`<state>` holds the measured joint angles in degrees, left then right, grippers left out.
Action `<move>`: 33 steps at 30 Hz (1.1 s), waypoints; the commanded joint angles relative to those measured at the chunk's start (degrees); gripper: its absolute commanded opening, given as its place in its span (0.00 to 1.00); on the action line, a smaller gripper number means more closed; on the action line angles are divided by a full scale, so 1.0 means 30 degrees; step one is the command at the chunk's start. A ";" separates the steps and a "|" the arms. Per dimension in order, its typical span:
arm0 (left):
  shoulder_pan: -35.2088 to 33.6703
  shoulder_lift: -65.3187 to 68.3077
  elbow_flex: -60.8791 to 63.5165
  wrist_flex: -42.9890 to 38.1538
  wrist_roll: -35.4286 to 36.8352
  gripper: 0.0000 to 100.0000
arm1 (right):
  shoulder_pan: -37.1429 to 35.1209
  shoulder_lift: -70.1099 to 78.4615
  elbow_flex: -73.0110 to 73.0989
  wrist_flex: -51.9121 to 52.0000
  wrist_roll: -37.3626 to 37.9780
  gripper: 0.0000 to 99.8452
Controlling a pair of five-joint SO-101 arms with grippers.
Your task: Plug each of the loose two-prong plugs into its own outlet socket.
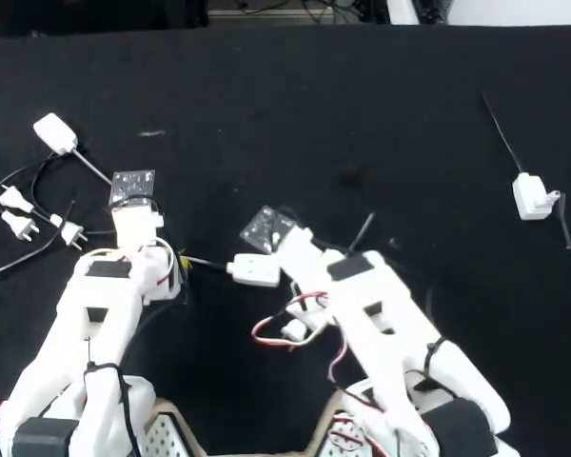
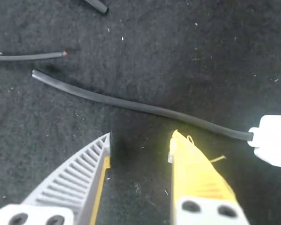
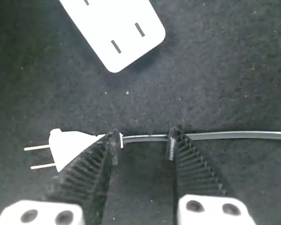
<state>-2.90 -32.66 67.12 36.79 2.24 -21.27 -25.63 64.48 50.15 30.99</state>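
Observation:
A white two-prong plug (image 3: 68, 147) lies flat on the black table, its thin cable (image 3: 225, 136) trailing away. My right gripper (image 3: 143, 143) is open, its fingers standing in line along the cable, one over the rear end of the plug body. A white outlet socket (image 3: 114, 30) lies a short way beyond it, slots facing up; the same socket (image 1: 254, 270) sits beside the right gripper (image 1: 266, 228). My left gripper (image 2: 140, 145) is open over a black cable (image 2: 140, 108) that runs into a white outlet block (image 2: 274, 145). Three loose plugs (image 1: 21, 226) lie at the far left.
Another white outlet (image 1: 55, 133) with its cable lies at the back left, near the left gripper (image 1: 133, 195). A third white outlet (image 1: 531, 197) sits far right. Loose cable ends (image 2: 28, 56) lie on the black mat. Red and white servo wires (image 1: 285, 333) hang between the arms.

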 commanded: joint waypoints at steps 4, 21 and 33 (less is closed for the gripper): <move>0.0073 -0.0381 -0.0161 -0.0293 0.0029 0.20 | 0.2462 -0.0484 -0.0806 0.0938 0.1612 0.17; 0.0073 -0.0381 -0.0161 -0.0293 0.0029 0.20 | 0.7531 -0.7311 -0.0777 0.4513 0.6183 0.17; 0.0073 -0.0469 -0.0161 -0.0293 0.0029 0.20 | 0.2637 -0.5905 -0.0718 0.7385 1.3509 0.17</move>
<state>-2.90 -32.66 67.12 36.79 2.24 -8.26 -45.23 64.22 71.87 68.79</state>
